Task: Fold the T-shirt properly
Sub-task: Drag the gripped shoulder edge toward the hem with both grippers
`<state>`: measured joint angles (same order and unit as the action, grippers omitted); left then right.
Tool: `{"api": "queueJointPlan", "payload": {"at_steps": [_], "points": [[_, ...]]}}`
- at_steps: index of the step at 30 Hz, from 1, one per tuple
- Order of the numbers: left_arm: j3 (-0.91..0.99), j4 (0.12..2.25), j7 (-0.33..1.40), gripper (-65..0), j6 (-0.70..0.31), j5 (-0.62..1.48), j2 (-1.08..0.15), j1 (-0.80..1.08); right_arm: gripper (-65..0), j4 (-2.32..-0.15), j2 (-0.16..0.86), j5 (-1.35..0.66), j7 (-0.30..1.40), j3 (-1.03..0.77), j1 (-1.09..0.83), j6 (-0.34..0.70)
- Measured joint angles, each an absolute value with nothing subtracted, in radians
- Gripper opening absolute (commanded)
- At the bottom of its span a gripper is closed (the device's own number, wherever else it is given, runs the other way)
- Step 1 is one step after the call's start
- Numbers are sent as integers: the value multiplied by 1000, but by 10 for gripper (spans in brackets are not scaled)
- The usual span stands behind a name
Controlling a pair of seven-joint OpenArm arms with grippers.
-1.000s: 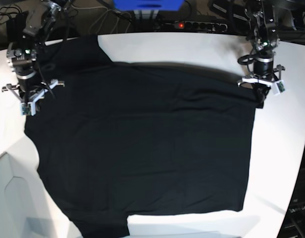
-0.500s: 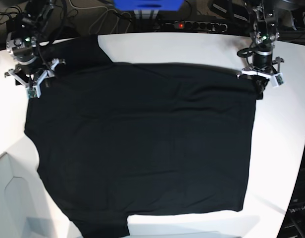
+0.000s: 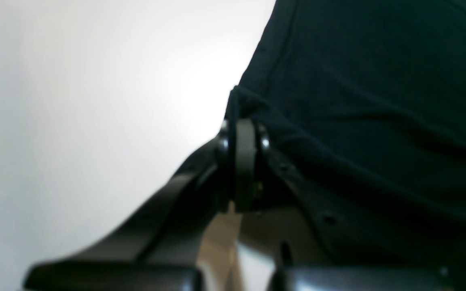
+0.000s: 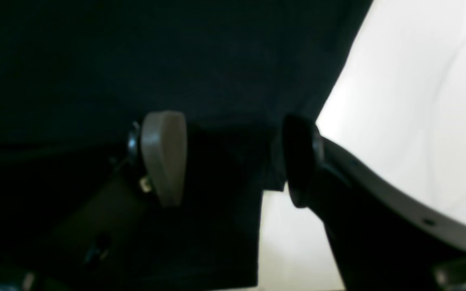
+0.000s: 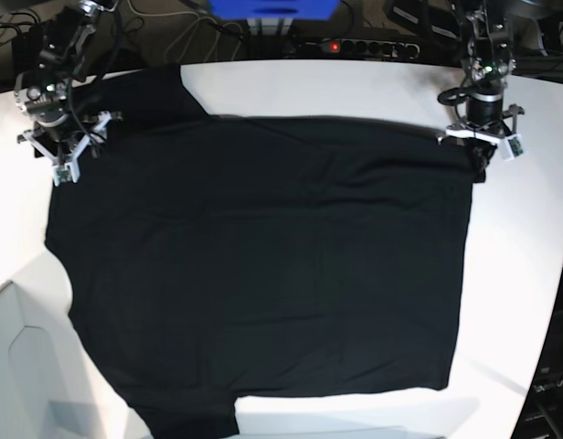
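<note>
Showing the black T-shirt point(image 5: 263, 265) spread flat across the white tabletop point(image 5: 355, 87); the left gripper point(image 3: 243, 133), upper right in the base view, pinches its corner hem, while the right gripper point(image 4: 229, 157), upper left, stands open above cloth. Risk: one-sided pulling would skew the shirt.

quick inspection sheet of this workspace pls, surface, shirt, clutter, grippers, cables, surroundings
surface: white table, mostly covered by cloth
job's things: black T-shirt spread flat, plain side up
clutter: nothing seen
grippers: left gripper shut on the T-shirt's edge; right gripper open over the cloth, holding nothing
cables: dark cables behind the table's far edge
surroundings: power strip with a red light, blue box beyond the table
</note>
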<state>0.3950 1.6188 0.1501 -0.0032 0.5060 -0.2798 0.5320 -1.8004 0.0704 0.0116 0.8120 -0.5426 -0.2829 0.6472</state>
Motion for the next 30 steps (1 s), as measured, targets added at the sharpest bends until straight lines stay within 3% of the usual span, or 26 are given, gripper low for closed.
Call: {"api": "queueJointPlan", "payload": {"at_steps": [7,10,13,17,30], "points": [[395,1620,150,-650,-3,506,-280,532,-266,-1757,83,13,807,-543,-281,647],[395,1620,150,-650,-3,506,-280,532,-303,-1752,83,11,806,-543,-281,647],[395,1620,150,-650,-3,506,-280,532,-421,-1752,83,11,805,-543,-281,647],[395,1621,150,-650,-3,506,-280,532,-650,-1751,83,10,805,-543,-281,648],[395,1622,150,-650,-3,507,-280,524,-650,-1865,82,10,826,-543,-234,648]]}}
